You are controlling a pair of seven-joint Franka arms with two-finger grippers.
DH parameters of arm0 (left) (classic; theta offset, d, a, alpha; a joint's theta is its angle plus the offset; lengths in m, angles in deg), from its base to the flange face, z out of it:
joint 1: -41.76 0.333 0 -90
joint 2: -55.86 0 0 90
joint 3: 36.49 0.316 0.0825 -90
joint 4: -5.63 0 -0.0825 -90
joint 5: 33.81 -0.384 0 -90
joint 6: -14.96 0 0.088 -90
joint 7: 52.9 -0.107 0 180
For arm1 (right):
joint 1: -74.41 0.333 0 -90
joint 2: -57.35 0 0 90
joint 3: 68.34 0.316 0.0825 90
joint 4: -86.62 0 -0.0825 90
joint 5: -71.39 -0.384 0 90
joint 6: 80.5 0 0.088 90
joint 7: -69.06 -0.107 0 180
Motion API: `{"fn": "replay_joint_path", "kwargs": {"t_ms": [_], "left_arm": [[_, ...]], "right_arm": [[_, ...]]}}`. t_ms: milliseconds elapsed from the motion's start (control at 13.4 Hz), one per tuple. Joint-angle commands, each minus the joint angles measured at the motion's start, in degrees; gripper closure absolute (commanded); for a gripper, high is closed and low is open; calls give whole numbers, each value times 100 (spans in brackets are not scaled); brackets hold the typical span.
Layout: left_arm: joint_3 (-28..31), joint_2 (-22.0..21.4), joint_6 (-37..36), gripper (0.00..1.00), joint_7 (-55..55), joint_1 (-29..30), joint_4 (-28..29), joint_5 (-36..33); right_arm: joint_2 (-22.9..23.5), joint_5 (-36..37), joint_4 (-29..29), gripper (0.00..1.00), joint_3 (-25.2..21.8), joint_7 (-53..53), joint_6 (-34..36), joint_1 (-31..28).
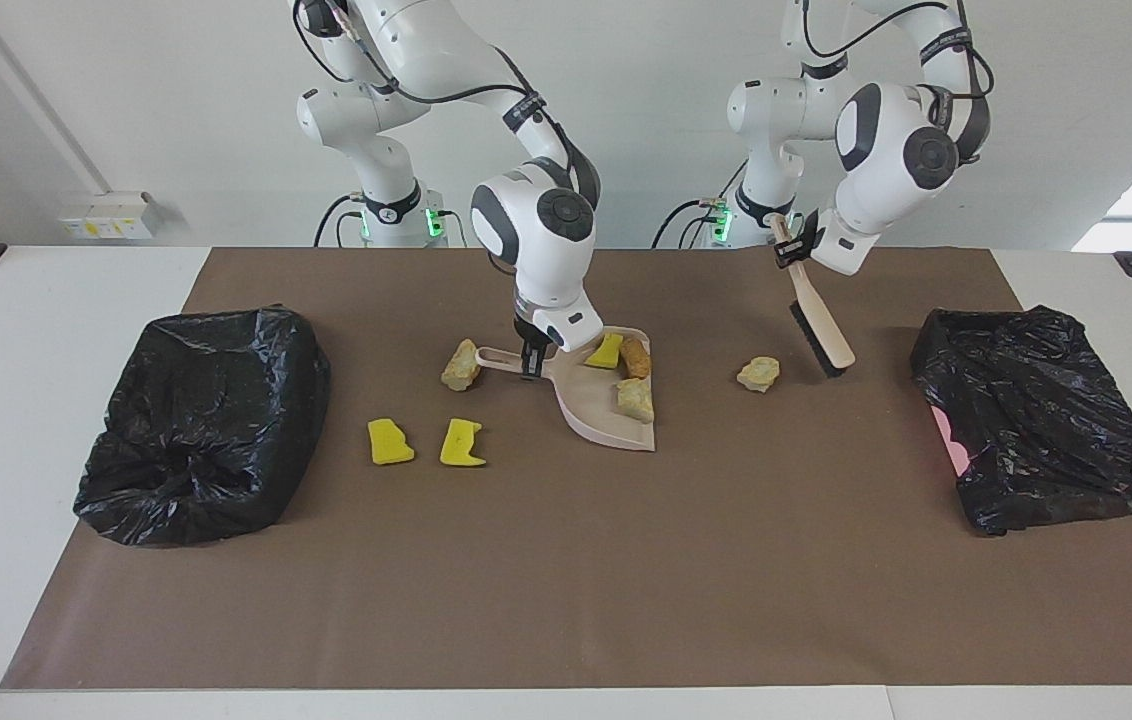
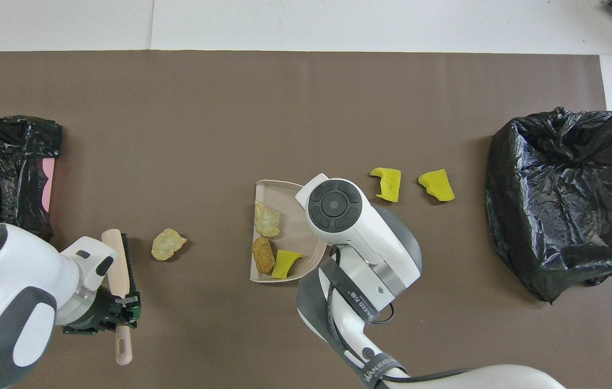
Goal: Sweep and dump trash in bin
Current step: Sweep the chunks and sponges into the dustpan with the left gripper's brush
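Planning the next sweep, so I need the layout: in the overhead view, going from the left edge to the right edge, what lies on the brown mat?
Black bin bag with pink showing → brush held by the left gripper → beige lump → dustpan holding three scraps → yellow scrap → second yellow scrap → second black bin bag.

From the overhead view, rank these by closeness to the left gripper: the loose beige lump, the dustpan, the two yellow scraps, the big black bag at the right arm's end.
Measured from the left gripper, shut on the brush:
1. Loose beige lump, on the mat beside the brush.
2. Dustpan, mid-table, holding three pieces.
3. Two yellow scraps, between dustpan and bag.
4. Black bag, at the right arm's end.
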Motion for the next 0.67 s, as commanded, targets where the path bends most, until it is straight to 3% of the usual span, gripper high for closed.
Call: {"fn": "replay_joint_path", "kwargs": {"t_ms": [0, 447, 596], "left_arm": [[29, -42, 861, 100, 347, -694, 492, -64], [11, 573, 2460, 100, 261, -1952, 396, 182], [11, 704, 2664, 100, 86, -2312, 204, 200]], "right_arm": [[22, 147, -121, 100, 22, -147, -213, -62], [39, 147, -183, 100, 22, -226, -336, -53], [39, 138, -218, 100, 22, -234, -416, -53]]}}
